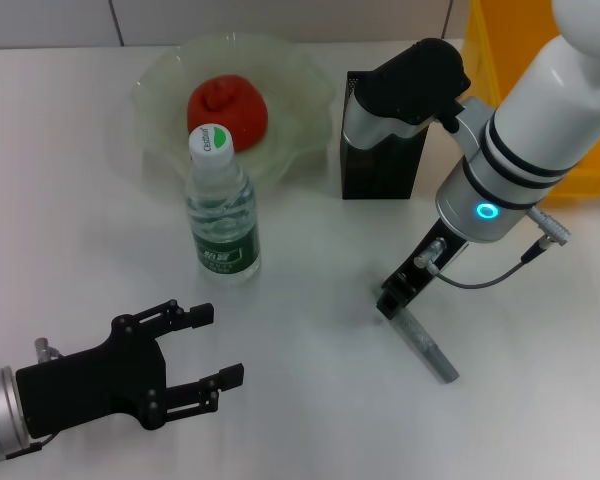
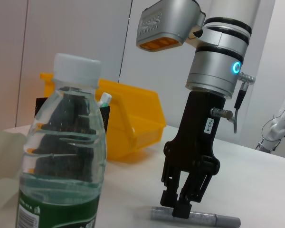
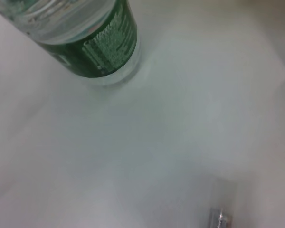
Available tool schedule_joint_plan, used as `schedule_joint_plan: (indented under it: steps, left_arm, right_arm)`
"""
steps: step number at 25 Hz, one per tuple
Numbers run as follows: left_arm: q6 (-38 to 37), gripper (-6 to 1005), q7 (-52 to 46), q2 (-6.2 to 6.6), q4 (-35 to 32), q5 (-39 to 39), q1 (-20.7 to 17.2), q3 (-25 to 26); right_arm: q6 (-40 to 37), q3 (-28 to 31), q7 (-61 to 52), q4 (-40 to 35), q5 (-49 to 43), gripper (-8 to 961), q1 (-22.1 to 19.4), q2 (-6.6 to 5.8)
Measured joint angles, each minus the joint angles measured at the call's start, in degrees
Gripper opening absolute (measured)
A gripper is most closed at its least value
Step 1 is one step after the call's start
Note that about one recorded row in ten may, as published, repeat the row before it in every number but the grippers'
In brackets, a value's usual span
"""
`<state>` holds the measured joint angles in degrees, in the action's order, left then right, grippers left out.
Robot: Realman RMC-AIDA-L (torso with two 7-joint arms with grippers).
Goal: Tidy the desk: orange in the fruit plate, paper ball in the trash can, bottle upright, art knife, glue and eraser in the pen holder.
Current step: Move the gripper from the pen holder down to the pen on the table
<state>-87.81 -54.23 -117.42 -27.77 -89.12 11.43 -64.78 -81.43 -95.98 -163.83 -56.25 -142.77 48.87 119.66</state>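
The orange [image 1: 228, 108] lies in the pale-green fruit plate [image 1: 305, 80] at the back. The bottle [image 1: 221, 210] stands upright in front of the plate; it also shows in the left wrist view [image 2: 61, 156] and the right wrist view [image 3: 97, 45]. The black pen holder [image 1: 380, 160] stands right of the plate, with a white-and-green thing sticking out of it [image 2: 104, 99]. My right gripper [image 1: 390, 305] [image 2: 177, 206] is down at the table, part open around one end of the grey art knife [image 1: 428, 348] [image 2: 213, 219]. My left gripper [image 1: 220, 343] is open and empty at the front left. The paper ball and eraser are out of view.
The yellow trash can [image 1: 483, 60] [image 2: 133, 118] stands at the back right, to the right of the pen holder. My right arm [image 1: 540, 130] reaches over from the right, just in front of the pen holder. The white table [image 1: 310, 400] carries everything.
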Motion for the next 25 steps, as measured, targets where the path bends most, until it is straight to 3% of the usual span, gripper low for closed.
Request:
schedule_joint_plan:
  steps: [3, 5, 11, 25]
  left_arm:
    - [0.00, 798, 0.00, -0.01, 0.02, 0.00, 0.00, 0.00]
    - [0.04, 798, 0.00, -0.01, 0.08, 0.00, 0.00, 0.00]
    - [0.09, 798, 0.00, -0.08, 0.09, 0.00, 0.00, 0.00]
    - [0.79, 798, 0.00, -0.10, 0.09, 0.00, 0.00, 0.00]
  right_arm:
    - [-0.04, -0.08, 0.00, 0.05, 0.03, 394, 0.07, 0.02]
    - [-0.08, -0.08, 0.11, 0.83, 0.03, 326, 0.34, 0.05]
    - [0.01, -0.09, 0.26, 2.27, 0.13, 274, 0.87, 0.15]
    - [0.13, -3.02, 0.38, 2.52, 0.28, 264, 1.67, 0.13]
